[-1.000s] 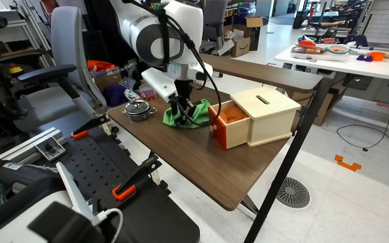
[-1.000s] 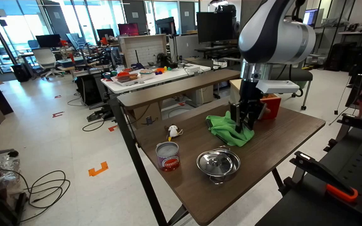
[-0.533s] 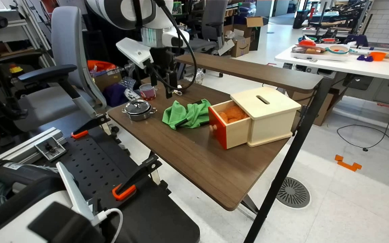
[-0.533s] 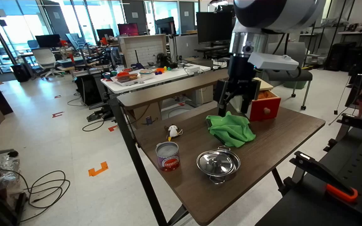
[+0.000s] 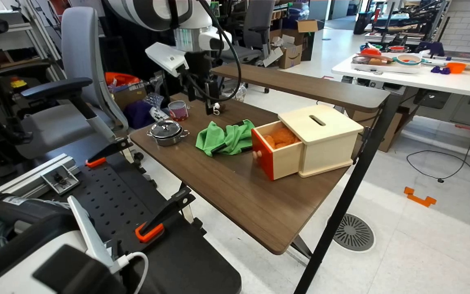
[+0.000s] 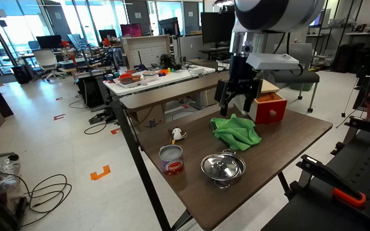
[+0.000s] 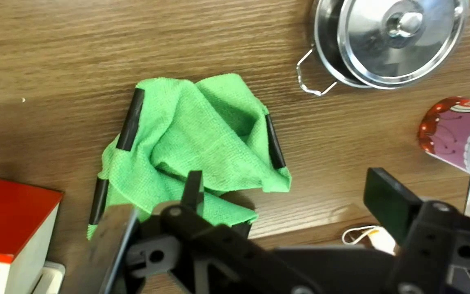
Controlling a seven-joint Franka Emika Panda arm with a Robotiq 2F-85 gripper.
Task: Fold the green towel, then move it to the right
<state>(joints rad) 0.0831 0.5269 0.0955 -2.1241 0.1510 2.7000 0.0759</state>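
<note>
Lying bunched on the brown tabletop (image 5: 235, 183), the green towel (image 7: 210, 143) is gathered in loose, uneven folds. Black strips (image 7: 130, 119) are seen along its edges in the wrist view. It is placed between a steel pot (image 5: 170, 141) and a wooden box (image 5: 331, 151).

The gripper (image 6: 235, 108) is held above the tabletop, apart from the towel, its two fingers (image 7: 195, 188) parted wide. In the wrist view, part of the towel is hidden behind one of them.

Just beside the towel, a red-fronted drawer (image 5: 267, 160) is set partway out of the box. Orange material (image 5: 282, 137) is held inside; of what sort cannot be told. An oblong slot (image 5: 317, 120) is cut in the pale top of the box.

On the towel's other side, the pot is covered by a lid (image 6: 219, 166) set off-centre, with a crescent of the interior left showing. Near the pot, a can (image 6: 171, 160) labelled cherries is stood upright. Close to the can, a small dark-and-white toy (image 6: 176, 134) with a yellow part is noted.

Farther out, a narrow raised shelf (image 5: 300, 86) is carried along one side of the table. In both exterior views, orange-and-black clamps (image 5: 171, 206) are seen on a perforated black board (image 5: 110, 192), and a white table (image 5: 463, 85) is spread with brightly coloured things.
</note>
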